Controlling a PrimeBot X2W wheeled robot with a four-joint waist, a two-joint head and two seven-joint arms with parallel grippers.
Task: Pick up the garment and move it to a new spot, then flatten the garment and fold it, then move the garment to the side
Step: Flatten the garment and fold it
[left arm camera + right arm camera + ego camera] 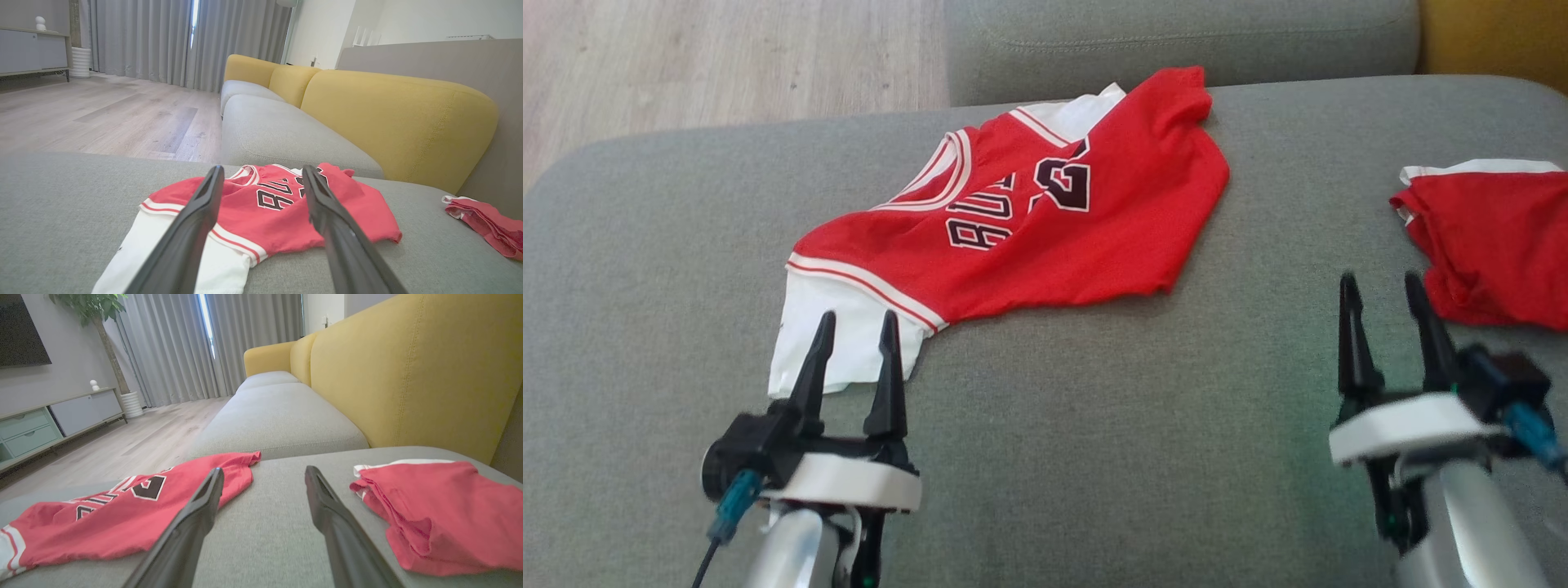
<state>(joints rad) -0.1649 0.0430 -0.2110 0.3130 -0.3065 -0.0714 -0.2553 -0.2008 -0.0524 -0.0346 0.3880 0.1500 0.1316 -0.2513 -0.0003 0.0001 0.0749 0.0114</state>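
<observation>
Red jersey [1045, 220] lettered "BUL", numeral 2, at cushion [1094, 408] centre | left gripper [858, 320], fingers apart, over its white sleeve [805, 331] | right gripper [1380, 282], fingers apart, near red garment [1494, 237] at right edge

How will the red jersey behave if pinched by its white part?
Probably floppy: the jersey lies rumpled on the sofa cushion, so it should drape from the pinch. Likely light; the fabric looks thin. Pushed, it would probably bunch on the woven cushion, not slide.

The garment [1111, 245] is red with white sleeves, striped red-white trim and black white-edged lettering. The right cloth [1494, 237] is red, white-edged. Grey sofa seat [1094, 457], yellow backrest [400, 122].
</observation>
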